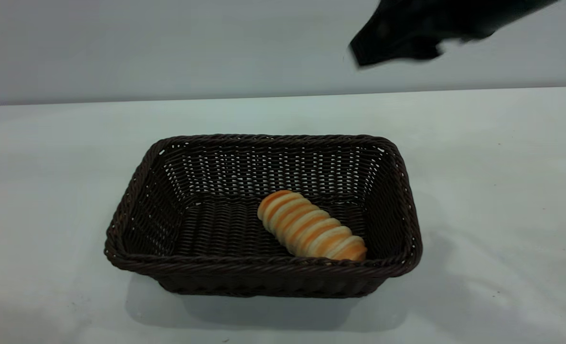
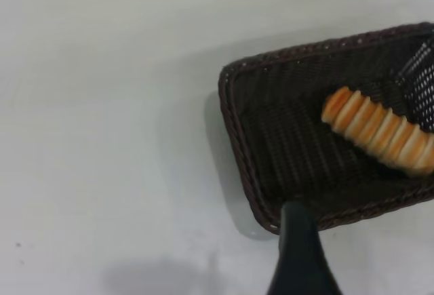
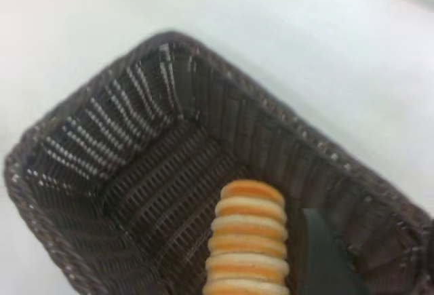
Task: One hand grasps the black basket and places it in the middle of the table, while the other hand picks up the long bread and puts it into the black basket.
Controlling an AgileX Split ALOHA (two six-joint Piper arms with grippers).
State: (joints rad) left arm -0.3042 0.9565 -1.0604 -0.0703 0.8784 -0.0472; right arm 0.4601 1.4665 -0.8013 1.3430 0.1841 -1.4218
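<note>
A: Log entry. The black basket [image 1: 263,217] sits on the table [image 1: 502,191], roughly mid-table in the exterior view. The long bread [image 1: 311,231] lies on the basket floor, angled, its near end close to the front wall toward the right corner.

B: Arms?

A: The right gripper [image 1: 397,43] hangs high above the table's far right, well clear of the basket. Its fingers cannot be read from that dark blurred shape. In the left wrist view, 1 dark finger of the left gripper [image 2: 298,254] shows just beside the basket's corner rim; open or closed, I cannot tell, and contact with the rim is possibly there but uncertain.

B: Handling notes on the bread?

A: Judged light, soft and compressible; the ridged crust should give grip. Best held across its middle, short axis, with gentle squeeze, or it may dent.

B: And the basket?

A: Stiff woven wicker, light for its bulk. The braided rim is the natural hold; a 1-sided pinch would likely tilt it, so dragging seems safer than lifting.
</note>
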